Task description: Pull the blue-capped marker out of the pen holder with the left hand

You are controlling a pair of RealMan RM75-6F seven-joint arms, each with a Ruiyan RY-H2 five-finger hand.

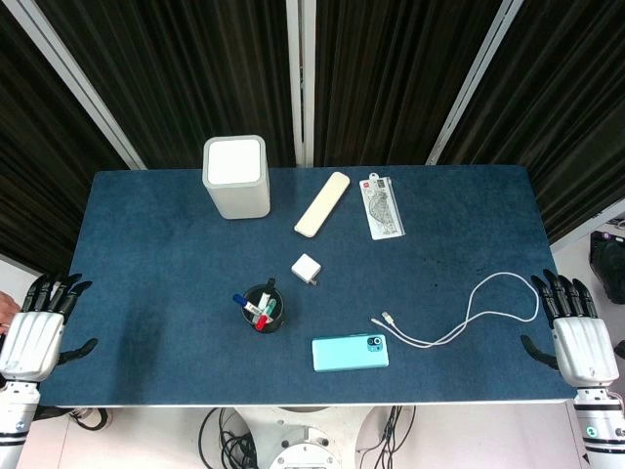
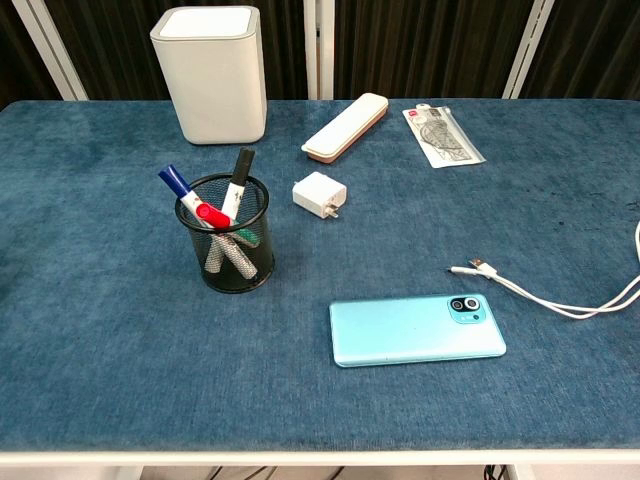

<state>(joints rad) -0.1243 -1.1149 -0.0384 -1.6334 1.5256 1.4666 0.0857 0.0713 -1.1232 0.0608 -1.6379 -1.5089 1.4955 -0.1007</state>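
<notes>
A black mesh pen holder (image 1: 264, 309) (image 2: 230, 240) stands near the table's front middle, left of centre. Four markers lean in it, one of them green: the blue-capped marker (image 1: 240, 302) (image 2: 176, 184) tilts out to the left, a red-capped one (image 2: 211, 214) sits low in the middle, a black-capped one (image 2: 240, 170) points to the back. My left hand (image 1: 37, 327) hovers open at the table's left front edge, far from the holder. At the right front edge my right hand (image 1: 574, 327) is open too. Neither hand shows in the chest view.
A white box-shaped device (image 1: 236, 176) stands at the back left. A cream case (image 1: 322, 203) and a packet (image 1: 383, 207) lie at the back middle. A white charger (image 1: 306, 269) sits behind the holder, with a teal phone (image 1: 350, 352) and white cable (image 1: 469, 313) to its right.
</notes>
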